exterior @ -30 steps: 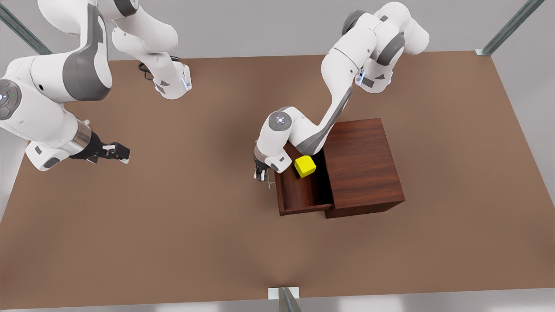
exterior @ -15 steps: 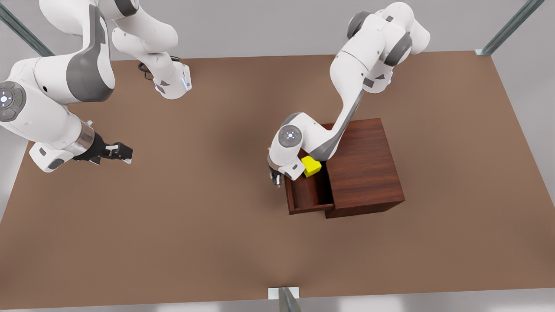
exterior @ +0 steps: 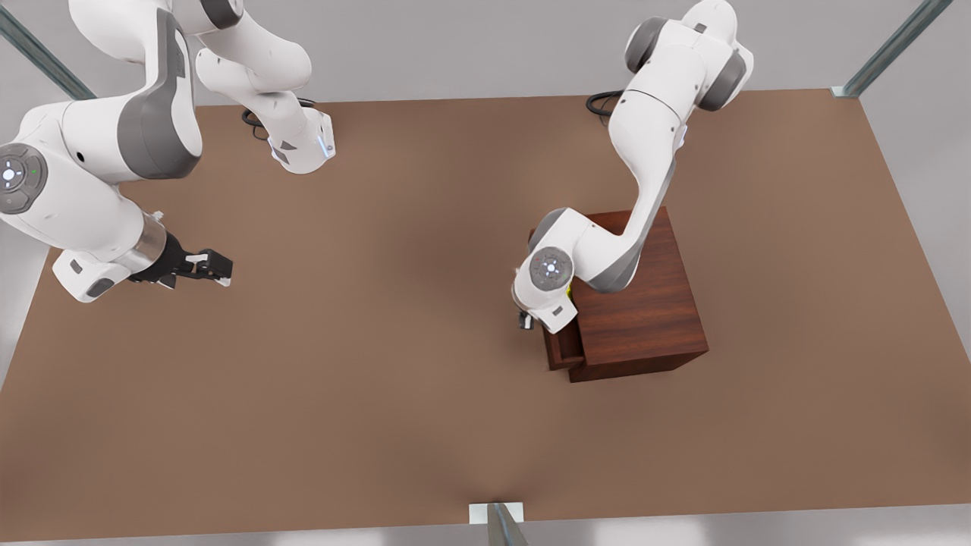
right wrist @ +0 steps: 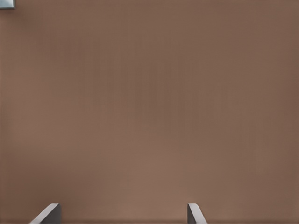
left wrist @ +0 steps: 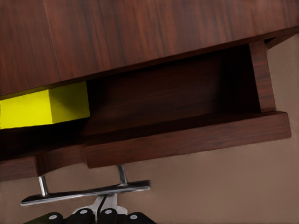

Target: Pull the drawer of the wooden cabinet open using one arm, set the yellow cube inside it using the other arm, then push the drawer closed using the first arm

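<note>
Sliding inward since the earlier frames, the drawer (exterior: 559, 351) now juts only a short way out of the wooden cabinet (exterior: 637, 303) on the front view's left, where a second ago most of its tray lay exposed; the arm pushing it has folded closer to the cabinet, its elbow now above the cabinet top. The yellow cube (left wrist: 44, 108), plainly seen in the tray before, sits inside the drawer, mostly tucked under the cabinet's top edge in the left wrist view. The left gripper (exterior: 525, 319) is pressed against the drawer front at the thin silver bar handle (left wrist: 86, 192), whose bar lies just above the black finger bases; whether its fingers are parted or closed on the bar cannot be told. The right gripper (exterior: 203, 265) hangs over the brown table (exterior: 341, 379) at the front view's left, well apart from the cabinet, barely shifted from before, its arm waiting; its two fingertips (right wrist: 46, 213) stand wide apart with nothing between them, only bare tabletop beneath
</note>
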